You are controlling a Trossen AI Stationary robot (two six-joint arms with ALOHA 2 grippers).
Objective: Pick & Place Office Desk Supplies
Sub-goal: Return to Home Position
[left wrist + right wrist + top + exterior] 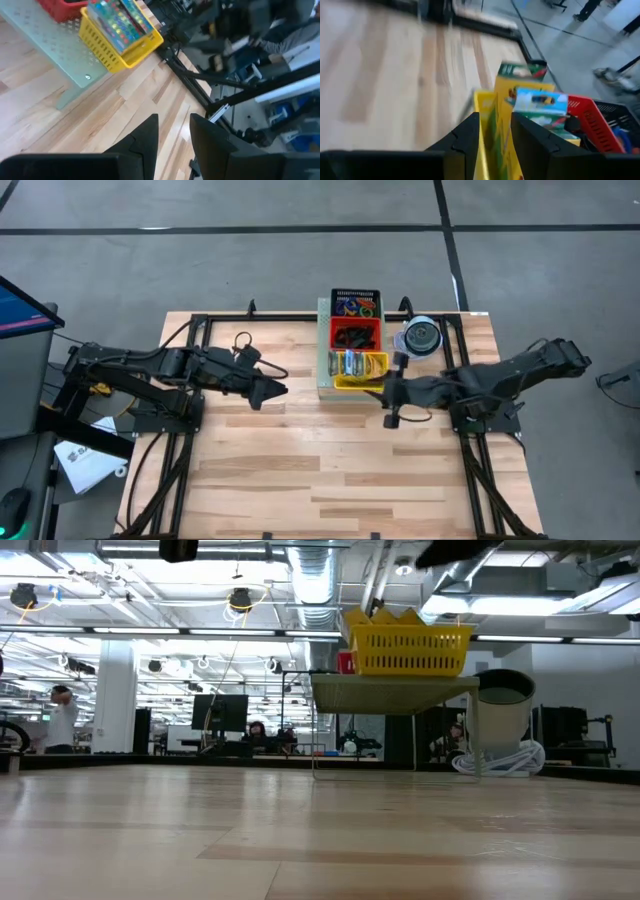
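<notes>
Office desk supplies [352, 337] sit in three bins lined up on the pale green shelf [324, 375] at the back middle of my counter [300, 470]. The black bin [356, 291] is farthest from me and holds coloured loops [354, 308]. The red bin [334, 335] is in the middle with dark pieces in it. The yellow bin [360, 384] is nearest and is packed with green-blue packets [352, 364] standing on edge. Nothing loose lies on the boards.

From above, my left arm [170, 365] reaches in from the left. The left jaws hang over bare wood, well apart from the shelf and pointing towards it. Through that wrist camera I see the two fingers [145, 140] parted by a narrow gap, with only wood showing between them.

My right arm [500, 375] comes in from the right. The right jaws sit just beside the yellow bin's near right corner. In its wrist camera the fingers [467, 135] are likewise a little apart and grip nothing. The yellow wall shows beyond the gap, and I cannot tell whether they touch it.

The round disc spindle [421, 336] stands just to the right of the shelf, with a white cable coil [500, 760] at its foot. From counter height the yellow bin rides on top of the shelf. Far behind it, a person [62, 720] stands in the room at the left.
</notes>
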